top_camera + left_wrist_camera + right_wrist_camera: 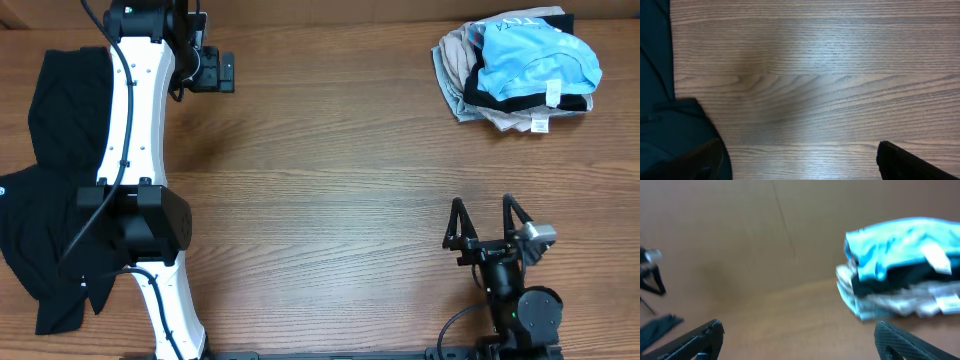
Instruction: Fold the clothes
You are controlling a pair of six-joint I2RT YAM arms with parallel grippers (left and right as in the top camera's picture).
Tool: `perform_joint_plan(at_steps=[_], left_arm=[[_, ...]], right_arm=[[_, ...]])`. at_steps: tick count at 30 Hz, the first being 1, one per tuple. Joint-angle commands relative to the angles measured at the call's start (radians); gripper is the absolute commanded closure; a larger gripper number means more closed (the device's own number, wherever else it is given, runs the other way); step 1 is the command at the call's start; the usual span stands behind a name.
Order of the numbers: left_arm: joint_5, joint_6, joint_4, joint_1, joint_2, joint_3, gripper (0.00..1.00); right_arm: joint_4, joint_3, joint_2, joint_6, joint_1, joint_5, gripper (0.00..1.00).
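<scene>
A plain black garment lies spread along the table's left edge, partly under my left arm. Its edge also shows in the left wrist view. A light blue T-shirt tops a folded pile at the far right back, over black and beige layers. It also shows, blurred, in the right wrist view. My left gripper is open and empty over bare wood at the back left, just right of the black garment; its jaws are wide apart. My right gripper is open and empty near the front right; its jaws point toward the pile.
The wooden table spans the whole view. White tags hang from the pile's front edge. My left gripper shows at the left of the right wrist view.
</scene>
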Motion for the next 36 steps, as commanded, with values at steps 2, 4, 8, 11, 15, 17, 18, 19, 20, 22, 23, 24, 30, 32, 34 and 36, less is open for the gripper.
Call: perform_joint_plan(at_steps=[2,4,8,11,15,17,18,19,20,22,23,24,30,32,34,36], left_arm=[[0.011,0.022,0.000,-0.002,-0.016,-0.005,0.00],[0.011,0.022,0.000,-0.002,-0.016,-0.005,0.00],[0.011,0.022,0.000,-0.002,-0.016,-0.005,0.00],[0.011,0.022,0.000,-0.002,-0.016,-0.004,0.00],[0.011,0.022,0.000,-0.002,-0.016,-0.005,0.00],[0.011,0.022,0.000,-0.002,-0.016,-0.005,0.00],[0.011,0.022,0.000,-0.002,-0.016,-0.005,0.00],[0.011,0.022,0.000,-0.002,-0.016,-0.005,0.00],[0.011,0.022,0.000,-0.002,-0.016,-0.004,0.00],[0.011,0.022,0.000,-0.004,-0.016,-0.005,0.00],[0.011,0.022,0.000,-0.004,-0.016,-0.005,0.00],[0.011,0.022,0.000,-0.004,-0.016,-0.005,0.00],[0.011,0.022,0.000,-0.003,-0.016,-0.005,0.00],[0.011,0.022,0.000,-0.011,-0.019,-0.005,0.00],[0.011,0.022,0.000,-0.030,-0.028,-0.005,0.00],[0.011,0.022,0.000,-0.052,-0.050,-0.005,0.00]], right_arm=[[-0.076,-0.011,-0.010,0.000,0.010,0.013,0.00],[-0.080,-0.011,-0.010,0.000,0.010,0.013,0.00],[-0.077,-0.011,-0.010,0.000,0.009,0.013,0.00],[-0.077,-0.011,-0.010,0.000,0.009,0.013,0.00],[-0.077,-0.011,-0.010,0.000,0.009,0.013,0.00],[-0.077,-0.011,-0.010,0.000,0.009,0.013,0.00],[-0.077,-0.011,-0.010,0.000,0.009,0.013,0.00],[-0.077,-0.011,-0.010,0.000,0.009,0.013,0.00],[-0.077,-0.011,-0.010,0.000,0.009,0.013,0.00],[-0.077,-0.011,-0.010,0.000,0.009,0.013,0.00],[-0.077,-0.011,-0.010,0.000,0.009,0.013,0.00],[-0.077,-0.011,-0.010,0.000,0.009,0.013,0.00],[-0.077,-0.011,-0.010,0.000,0.009,0.013,0.00],[-0.077,-0.011,-0.010,0.000,0.009,0.013,0.00],[-0.077,-0.011,-0.010,0.000,0.009,0.013,0.00],[-0.077,-0.011,-0.010,0.000,0.010,0.013,0.00]])
